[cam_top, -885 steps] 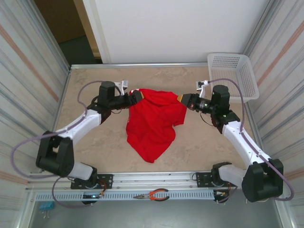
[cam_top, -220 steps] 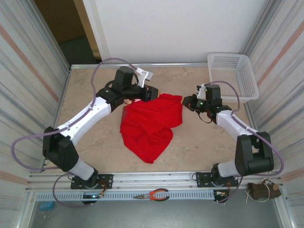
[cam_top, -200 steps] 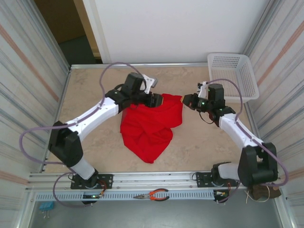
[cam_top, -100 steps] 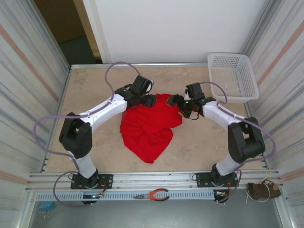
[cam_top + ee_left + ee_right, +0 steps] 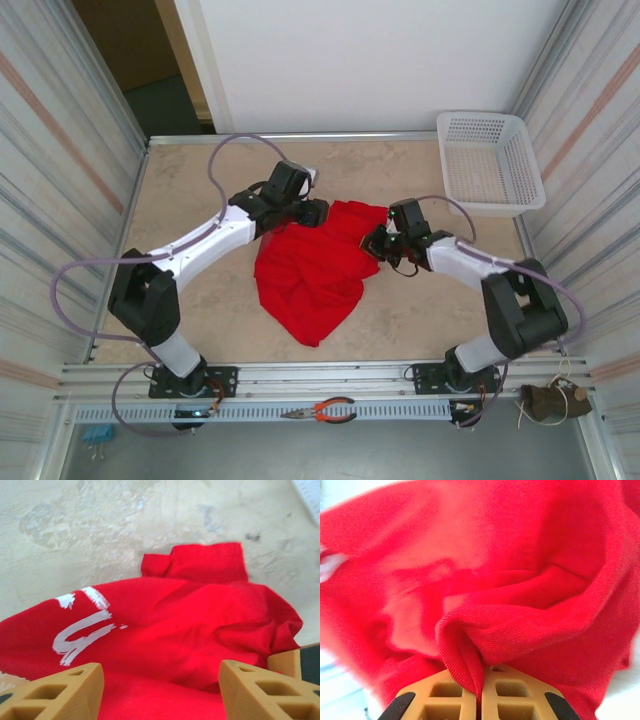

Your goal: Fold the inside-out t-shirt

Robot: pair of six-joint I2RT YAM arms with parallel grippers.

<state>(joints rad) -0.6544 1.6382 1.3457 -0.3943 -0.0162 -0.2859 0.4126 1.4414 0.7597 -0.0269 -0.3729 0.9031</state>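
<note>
Garment: bright red wrinkled cloth t-shirt (image 5: 315, 270), crumpled mid-way across the beige mottled counter (image 5: 190, 200), with a white printed mark (image 5: 82, 630) showing.
Left arm: left end effector (image 5: 318, 212) at the shirt's far-left edge, tan fingers (image 5: 55, 690) apart, cloth lying between them.
Right arm: right end effector (image 5: 374, 243) at the shirt's right edge, clamped on a raised fold.

The right gripper (image 5: 481, 674) has its two tan lattice fingers (image 5: 447, 692) pressed together, pinching a raised ridge of the inside-out t-shirt (image 5: 520, 555) between them. The red cloth bunches into soft folds just beyond the fingertips. A blurred white mark (image 5: 330, 562) shows on the cloth at the view's left edge.
</note>
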